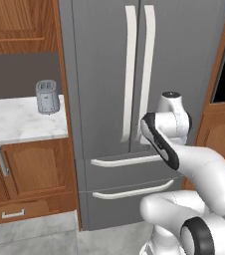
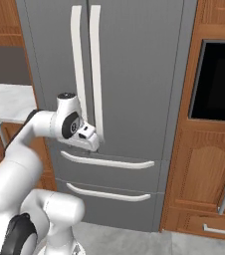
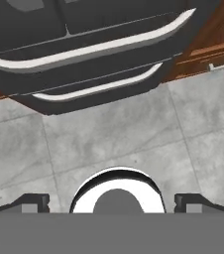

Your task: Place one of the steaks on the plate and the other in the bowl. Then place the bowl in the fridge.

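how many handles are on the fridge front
4: two long upright handles, left and right, flanking the seam between the fridge doors, and two horizontal drawer handles below, upper and lower.

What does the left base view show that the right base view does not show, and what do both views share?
Left base view alone: a grey toaster standing on the white marble counter, with wooden cabinets below it.

Right base view alone: a drawer with a pale handle low in the wooden column right of the fridge.

Both share: the grey fridge with both doors closed, its two long pale handles, the two drawer fronts below, and the white arm in front of it.
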